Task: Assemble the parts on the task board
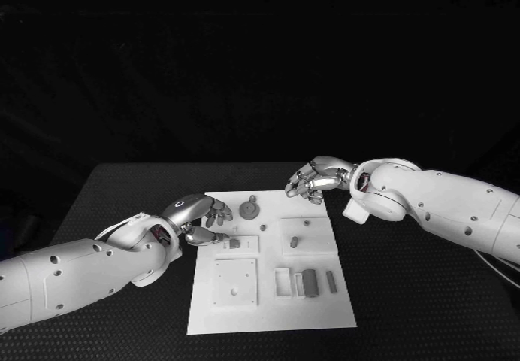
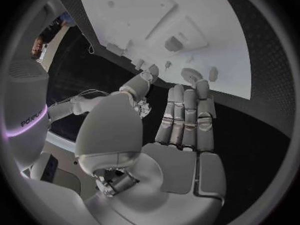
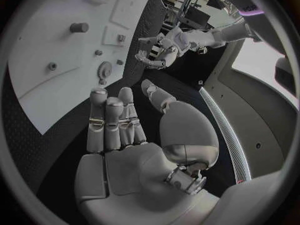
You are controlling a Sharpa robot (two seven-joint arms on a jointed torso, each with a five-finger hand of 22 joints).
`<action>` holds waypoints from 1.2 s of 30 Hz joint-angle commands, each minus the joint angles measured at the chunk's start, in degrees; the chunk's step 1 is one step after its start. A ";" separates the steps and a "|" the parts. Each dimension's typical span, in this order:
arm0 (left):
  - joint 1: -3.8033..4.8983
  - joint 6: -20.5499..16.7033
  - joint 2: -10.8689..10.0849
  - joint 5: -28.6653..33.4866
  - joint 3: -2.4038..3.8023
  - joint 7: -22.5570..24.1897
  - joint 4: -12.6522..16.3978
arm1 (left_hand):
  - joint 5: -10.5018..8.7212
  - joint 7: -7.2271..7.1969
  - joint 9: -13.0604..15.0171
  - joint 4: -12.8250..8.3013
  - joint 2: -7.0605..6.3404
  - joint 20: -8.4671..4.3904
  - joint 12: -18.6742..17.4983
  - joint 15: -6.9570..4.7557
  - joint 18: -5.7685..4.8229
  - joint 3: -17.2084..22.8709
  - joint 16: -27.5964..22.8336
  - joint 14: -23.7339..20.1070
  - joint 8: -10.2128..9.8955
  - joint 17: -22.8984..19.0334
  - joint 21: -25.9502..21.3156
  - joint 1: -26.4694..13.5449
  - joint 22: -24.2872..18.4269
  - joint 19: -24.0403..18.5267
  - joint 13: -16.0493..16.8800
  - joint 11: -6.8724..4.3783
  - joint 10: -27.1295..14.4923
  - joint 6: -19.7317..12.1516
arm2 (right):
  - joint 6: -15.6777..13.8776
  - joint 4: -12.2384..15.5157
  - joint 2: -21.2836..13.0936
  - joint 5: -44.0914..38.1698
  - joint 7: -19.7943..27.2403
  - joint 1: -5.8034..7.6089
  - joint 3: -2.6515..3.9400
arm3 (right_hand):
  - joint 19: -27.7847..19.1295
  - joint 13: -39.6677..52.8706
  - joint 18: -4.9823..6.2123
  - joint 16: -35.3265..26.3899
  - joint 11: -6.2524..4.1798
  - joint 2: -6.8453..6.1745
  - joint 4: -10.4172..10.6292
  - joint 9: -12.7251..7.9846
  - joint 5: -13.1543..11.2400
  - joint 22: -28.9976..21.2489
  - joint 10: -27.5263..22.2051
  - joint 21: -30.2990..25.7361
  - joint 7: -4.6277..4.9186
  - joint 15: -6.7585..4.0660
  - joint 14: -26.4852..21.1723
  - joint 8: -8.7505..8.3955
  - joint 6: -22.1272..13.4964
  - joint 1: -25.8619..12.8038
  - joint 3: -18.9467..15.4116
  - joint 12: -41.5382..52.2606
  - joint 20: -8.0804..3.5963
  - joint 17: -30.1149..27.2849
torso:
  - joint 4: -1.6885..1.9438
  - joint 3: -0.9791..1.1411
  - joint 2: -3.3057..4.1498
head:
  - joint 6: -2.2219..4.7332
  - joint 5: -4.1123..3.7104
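Observation:
The white task board (image 1: 271, 312) lies in the middle of the black table. On it are a round grey toothed part (image 1: 250, 209), a small block (image 1: 234, 243), a short peg (image 1: 294, 241) and grey bars (image 1: 310, 282). My left hand (image 1: 201, 218) hovers over the board's left edge with its thumb tip close to the small block, and its fingers (image 2: 185, 117) are partly curled and hold nothing. My right hand (image 1: 314, 179) hangs over the board's far right corner, with empty fingers (image 3: 112, 122) stretched toward the board (image 3: 44, 85). The toothed part (image 3: 104, 69) lies to the left of them.
A square white plate (image 1: 237, 282) and a slotted frame (image 1: 284, 282) sit on the board's near half. Bare black table lies to either side of the board. The left wrist view shows the toothed part (image 2: 191, 75) just past the fingertips.

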 commanded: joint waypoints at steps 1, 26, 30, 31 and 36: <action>-0.41 1.66 0.31 -1.86 0.03 0.97 -0.04 | 0.28 -0.05 -0.20 0.38 0.82 -0.56 2.03 -0.63 0.85 -0.21 1.49 0.13 0.45 0.44 0.85 -0.31 1.18 0.44 0.69 -0.34 -0.40 0.71 | -0.35 0.03 0.04 -0.86 0.53 -0.08 0.01 | 0.03 -0.06 2.49 -0.08 0.25 -0.14 -0.30 -0.06 -0.22 1.07 -0.02 0.08 0.73 0.13 0.12 -0.35 -0.58 0.42 0.09 0.37 -0.17 -0.10 | -0.04 0.01 0.00 | -0.04 0.03; -2.73 5.34 2.07 -4.85 0.08 -6.01 -2.46 | 0.39 -0.04 -1.87 2.34 1.75 -3.36 12.84 -3.55 0.63 -0.99 9.37 0.72 0.38 2.25 6.69 -1.61 1.48 3.00 4.42 -2.36 -0.61 1.62 | -1.06 0.22 0.09 -1.80 0.49 -0.17 0.01 | 0.08 -0.11 2.49 -0.08 0.27 -0.16 -0.34 -0.06 -0.22 1.06 -0.02 0.07 0.74 0.15 0.17 -0.35 -0.60 0.44 0.08 0.45 -0.17 -0.12 | 0.00 0.05 -0.01 | -0.31 -0.21; -2.90 5.61 2.40 -5.15 0.08 -6.63 -2.89 | 0.65 -0.22 -1.91 2.27 2.06 -3.71 13.67 -3.93 0.61 -0.97 10.08 1.09 0.63 2.34 7.45 -1.37 1.49 3.41 4.59 -2.60 -0.33 2.12 | -1.06 0.26 0.04 -1.80 0.50 -0.20 0.01 | 0.08 -0.12 2.49 -0.08 0.27 -0.16 -0.34 -0.06 -0.22 1.05 -0.02 0.07 0.75 0.15 0.17 -0.35 -0.60 0.44 0.08 0.46 -0.17 -0.13 | 0.01 0.01 0.00 | -0.42 -0.34; -2.92 5.58 2.46 -5.20 0.08 -6.76 -3.00 | 0.67 -0.25 -1.91 2.27 2.12 -3.74 13.72 -3.96 0.60 -0.95 10.12 1.11 0.65 2.35 7.51 -1.34 1.49 3.44 4.60 -2.62 -0.31 2.17 | -1.05 0.27 0.04 -1.80 0.52 -0.20 0.01 | 0.08 -0.13 2.49 -0.08 0.28 -0.16 -0.34 -0.06 -0.22 1.05 -0.02 0.07 0.75 0.15 0.18 -0.35 -0.60 0.44 0.08 0.46 -0.17 -0.13 | 0.03 0.02 0.00 | -0.46 -0.36; -2.96 5.72 2.83 -5.39 0.09 -7.40 -3.78 | 0.71 -0.32 -1.92 2.23 2.49 -3.86 13.89 -4.09 0.59 -0.85 10.27 1.21 0.77 2.32 7.72 -1.19 1.46 3.53 4.57 -2.71 -0.23 2.39 | -1.05 0.31 0.00 -1.80 0.52 -0.21 0.01 | 0.09 -0.14 2.49 -0.09 0.28 -0.16 -0.33 -0.06 -0.22 1.05 -0.02 0.07 0.75 0.15 0.18 -0.35 -0.61 0.42 0.07 0.47 -0.16 -0.13 | 0.02 0.08 -0.01 | -0.45 -0.37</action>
